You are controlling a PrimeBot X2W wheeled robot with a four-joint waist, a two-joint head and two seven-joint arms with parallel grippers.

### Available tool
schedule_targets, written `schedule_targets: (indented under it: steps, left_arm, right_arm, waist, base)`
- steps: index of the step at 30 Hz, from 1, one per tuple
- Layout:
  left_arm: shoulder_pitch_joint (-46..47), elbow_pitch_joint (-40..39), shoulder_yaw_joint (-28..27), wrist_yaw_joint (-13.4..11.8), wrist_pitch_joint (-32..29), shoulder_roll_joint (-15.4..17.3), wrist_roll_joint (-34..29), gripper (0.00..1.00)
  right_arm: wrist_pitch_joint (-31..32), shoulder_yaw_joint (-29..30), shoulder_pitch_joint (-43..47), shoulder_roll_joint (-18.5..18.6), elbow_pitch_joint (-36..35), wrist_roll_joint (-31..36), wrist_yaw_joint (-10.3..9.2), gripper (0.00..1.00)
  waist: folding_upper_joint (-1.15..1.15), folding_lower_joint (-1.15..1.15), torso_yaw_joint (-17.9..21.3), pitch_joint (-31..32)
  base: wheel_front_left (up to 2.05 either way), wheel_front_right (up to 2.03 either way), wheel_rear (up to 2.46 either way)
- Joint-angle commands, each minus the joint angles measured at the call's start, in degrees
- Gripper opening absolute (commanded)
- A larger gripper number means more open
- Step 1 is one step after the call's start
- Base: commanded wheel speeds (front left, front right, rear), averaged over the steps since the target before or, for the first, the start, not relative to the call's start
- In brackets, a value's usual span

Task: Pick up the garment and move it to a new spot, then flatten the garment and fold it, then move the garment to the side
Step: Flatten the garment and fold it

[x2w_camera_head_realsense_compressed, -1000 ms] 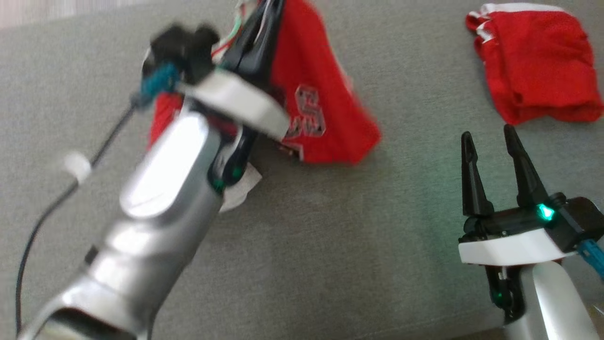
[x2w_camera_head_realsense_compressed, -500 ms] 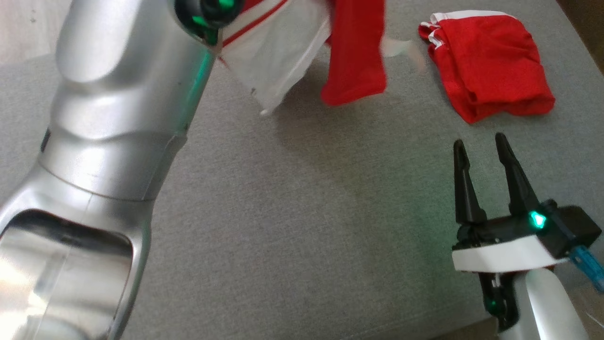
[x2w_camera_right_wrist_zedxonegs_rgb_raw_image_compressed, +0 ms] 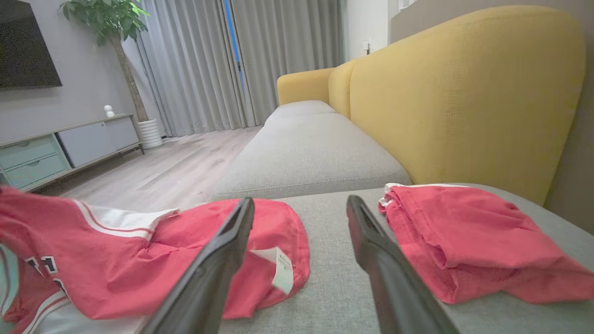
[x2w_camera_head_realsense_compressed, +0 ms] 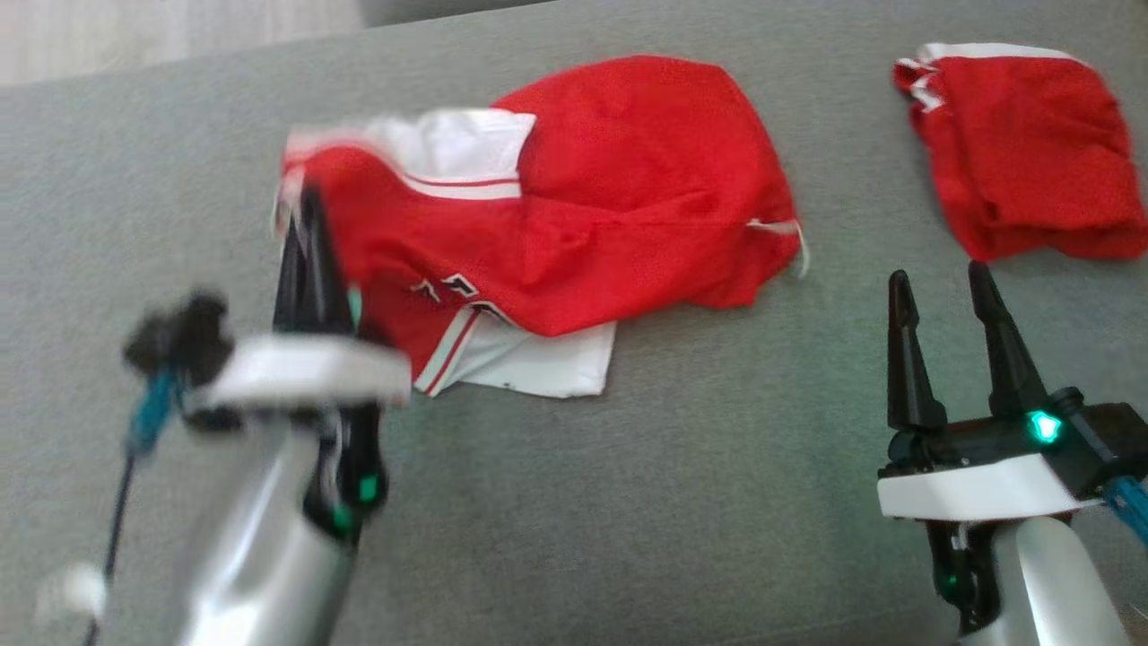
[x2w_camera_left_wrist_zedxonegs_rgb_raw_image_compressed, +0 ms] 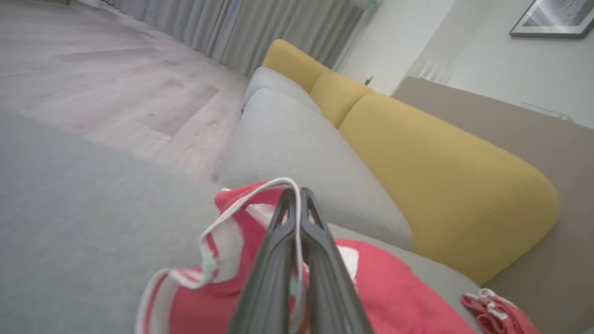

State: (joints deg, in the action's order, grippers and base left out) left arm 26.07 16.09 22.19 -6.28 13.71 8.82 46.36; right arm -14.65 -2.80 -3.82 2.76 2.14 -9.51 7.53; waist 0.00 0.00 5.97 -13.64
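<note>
Left tool [x2w_camera_head_realsense_compressed: 309,202] in blur; number print [x2w_camera_head_realsense_compressed: 457,292] on garment [x2w_camera_head_realsense_compressed: 628,170] perhaps half under fold.

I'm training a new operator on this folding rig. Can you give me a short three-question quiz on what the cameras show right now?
1. True or false: the right gripper is open and holds nothing.
2. The left gripper is shut on: A) the garment; B) a towel; C) nothing.
3. Which lies nearer the right gripper: the garment or the smaller red piece?
Key: 1 true; 2 A; 3 the smaller red piece.
</note>
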Motion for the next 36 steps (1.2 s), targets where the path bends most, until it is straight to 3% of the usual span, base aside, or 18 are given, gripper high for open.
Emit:
schedule_targets:
  steps: [1,8,9,10,15,20,23,28,32,36]
  left_arm:
    - [-0.7,-3.2,-2.8,-0.7,0.9,0.8,-0.6,0.0]
    - [-15.5,-4.8,-1.4,-1.4,1.2,-2.8,-2.2,0.0]
    - [-16.3,-5.0,-0.8,-1.8,1.2,-2.8,-2.7,0.4]
    - [-16.8,-5.4,-0.3,-2.2,1.2,-2.7,-3.5,1.0]
    - [-14.2,-12.1,0.8,-4.0,-0.7,1.0,-8.1,1.0]
    - [-4.0,-19.0,-0.2,-4.2,-9.9,9.8,-12.5,1.0]
    - [3.9,-18.2,-0.1,-1.4,-16.7,13.4,-12.2,1.0]
    - [14.6,-10.2,3.8,6.4,-23.4,19.1,-15.3,1.0]
    - [17.5,-3.6,5.9,10.7,-24.4,20.2,-15.0,1.0]
    - [17.4,0.8,7.8,12.1,-21.9,19.3,-15.0,1.0]
  right_arm:
    - [-0.3,-1.0,0.1,0.5,-2.1,0.3,-0.04,1.0]
    - [-0.3,-0.4,0.4,1.1,-2.2,0.7,-0.04,1.0]
    - [-0.3,-0.5,0.4,1.1,-2.2,0.7,-0.04,1.0]
    - [-0.3,-0.6,0.4,1.2,-2.2,0.7,-0.04,1.0]
    - [-0.3,-0.8,0.7,1.7,-2.4,0.6,-0.04,1.0]
    - [-0.3,-1.3,-0.3,2.4,-2.8,0.7,-0.04,1.0]
    - [-0.3,-1.7,-1.5,2.9,-3.1,0.8,-0.04,1.0]
    - [-0.3,-2.7,-3.5,3.5,-3.5,0.8,-0.04,1.0]
    - [-0.3,-2.5,-4.3,3.6,-3.6,0.8,-0.04,1.0]
    - [-0.3,-2.1,-4.3,3.7,-3.9,0.9,-0.04,1.0]
  waist:
    - [0.0,0.0,-1.3,-0.4]
    - [0.0,0.0,-3.8,-0.1]
    - [0.0,0.0,-4.0,-0.1]
    - [0.0,0.0,-4.1,0.0]
    - [0.0,0.0,-4.3,-0.7]
    - [0.0,0.0,-4.0,-3.7]
    - [0.0,0.0,-3.6,-6.2]
    - [0.0,0.0,-2.0,-9.8]
    - [0.0,0.0,-0.8,-11.5]
    - [0.0,0.0,-0.3,-12.9]
  base:
    - [0.0,0.0,0.0]
    - [0.0,0.0,0.0]
    - [0.0,0.0,0.0]
    - [0.0,0.0,0.0]
    - [0.0,0.0,0.0]
    - [0.0,0.0,0.0]
    - [0.0,0.0,0.0]
    - [0.0,0.0,0.0]
    - [0.0,0.0,0.0]
    - [0.0,0.0,0.0]
